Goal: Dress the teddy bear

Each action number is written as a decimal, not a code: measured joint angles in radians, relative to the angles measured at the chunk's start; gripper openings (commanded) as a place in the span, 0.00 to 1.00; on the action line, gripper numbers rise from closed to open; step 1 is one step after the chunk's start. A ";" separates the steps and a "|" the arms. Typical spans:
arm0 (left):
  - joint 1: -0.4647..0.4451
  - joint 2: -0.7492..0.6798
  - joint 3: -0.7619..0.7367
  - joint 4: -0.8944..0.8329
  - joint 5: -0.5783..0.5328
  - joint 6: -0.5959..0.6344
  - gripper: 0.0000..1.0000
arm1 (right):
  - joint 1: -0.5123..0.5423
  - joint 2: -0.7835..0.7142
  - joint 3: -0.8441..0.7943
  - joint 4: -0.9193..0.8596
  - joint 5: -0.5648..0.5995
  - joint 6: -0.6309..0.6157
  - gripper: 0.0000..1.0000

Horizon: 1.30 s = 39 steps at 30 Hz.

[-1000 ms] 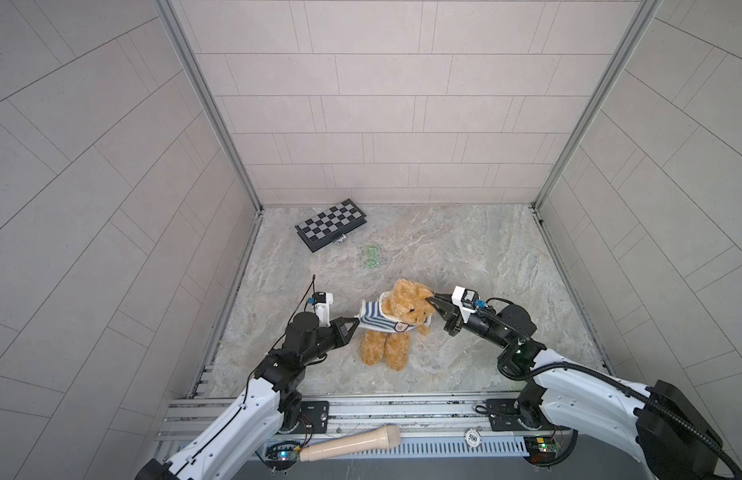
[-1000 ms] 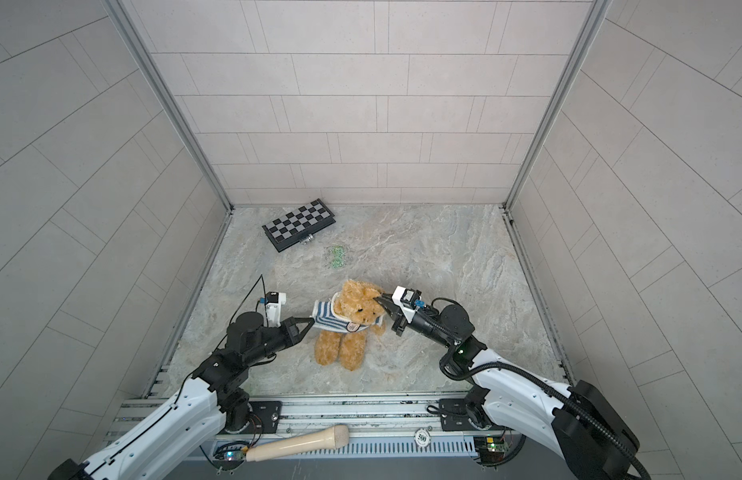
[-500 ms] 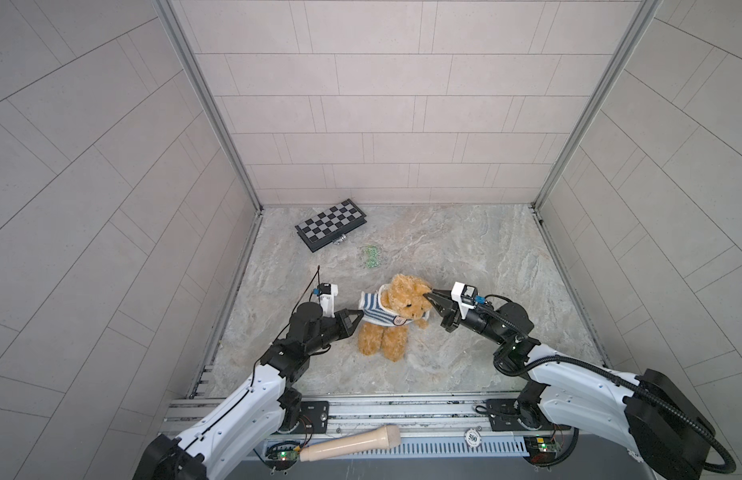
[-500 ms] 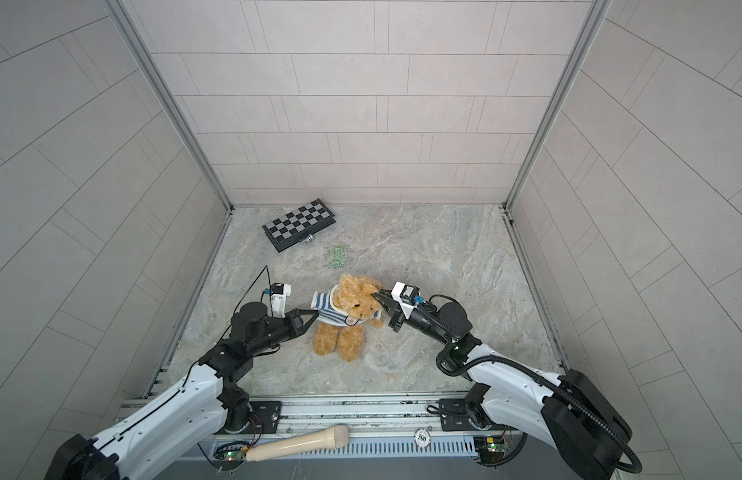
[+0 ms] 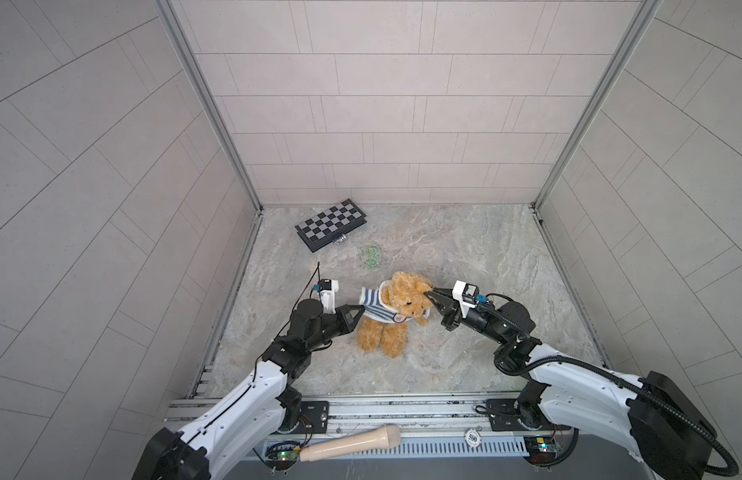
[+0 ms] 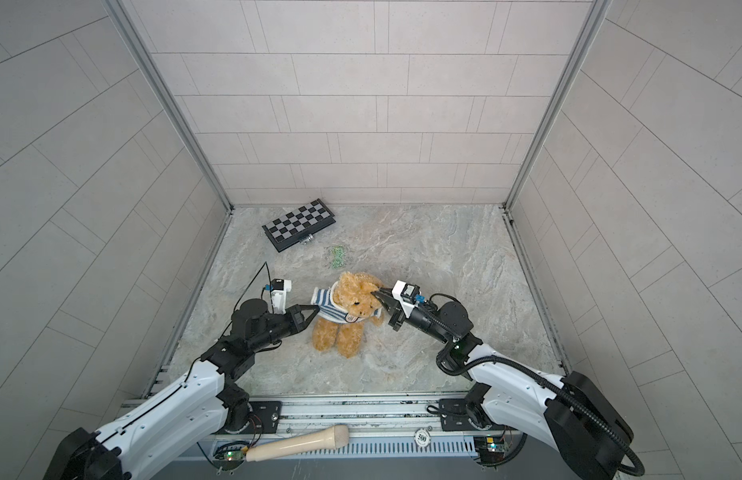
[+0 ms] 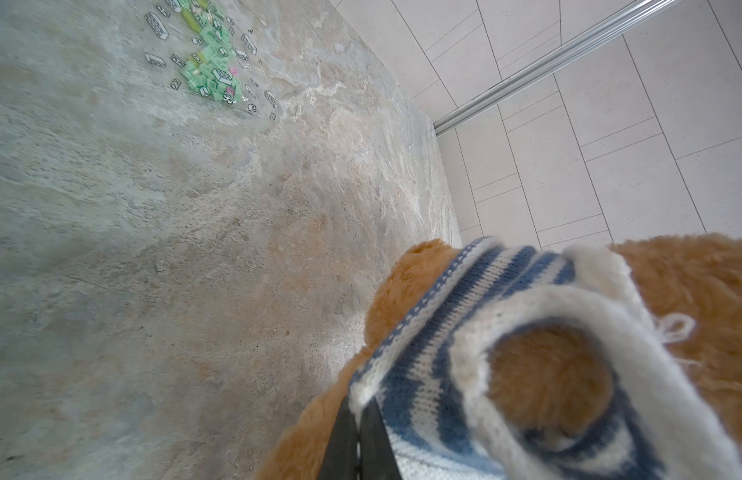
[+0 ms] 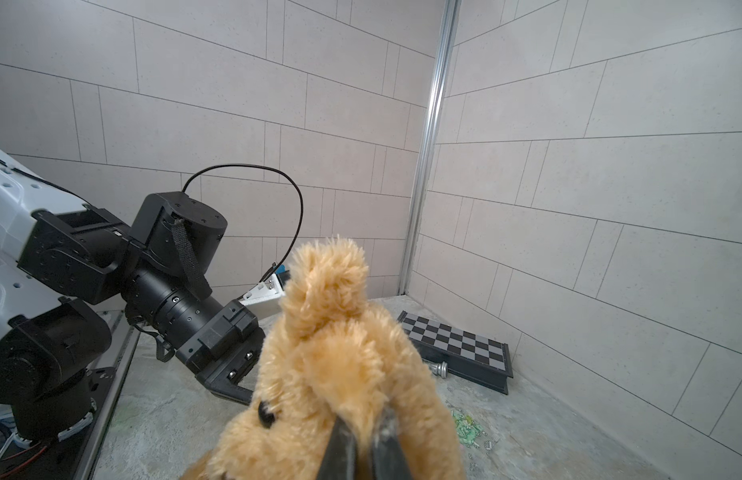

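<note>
Geometry: teddy bear (image 5: 392,316) sits mid-worktop (image 5: 465,257) between both arms. Its long axis runs from the head at the back to the legs toward the front rail (image 5: 402,409), slightly tilted. Left end effector (image 5: 359,308) is pressed together on the edge of the striped sweater (image 5: 374,302) at the bear's flank. Right end effector (image 5: 429,294) pinches plush at the side of the head, opposite. Both are in contact, so any pull runs across the body axis. In the left wrist view, the paw (image 7: 548,374) sits inside the sleeve cuff (image 7: 527,305), not clearly through. My read: the left does the next tug on the knit and the right anchors.
</note>
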 measured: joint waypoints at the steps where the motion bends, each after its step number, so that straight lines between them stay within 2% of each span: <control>1: 0.003 -0.012 0.000 -0.008 -0.008 0.000 0.00 | 0.000 -0.005 0.000 -0.006 0.003 -0.002 0.00; 11: 0.039 -0.144 -0.013 -0.063 -0.050 -0.008 0.00 | 0.004 -0.062 -0.001 -0.048 0.022 -0.024 0.00; 26: 0.039 -0.216 -0.053 -0.085 -0.048 -0.023 0.00 | 0.006 -0.063 -0.047 0.006 0.088 -0.024 0.00; 34: 0.038 -0.169 -0.050 -0.021 0.041 -0.025 0.00 | 0.003 -0.062 -0.030 -0.022 0.106 -0.024 0.00; 39: 0.014 -0.175 0.002 -0.072 0.064 0.020 0.03 | 0.000 -0.060 -0.009 -0.050 0.111 -0.020 0.00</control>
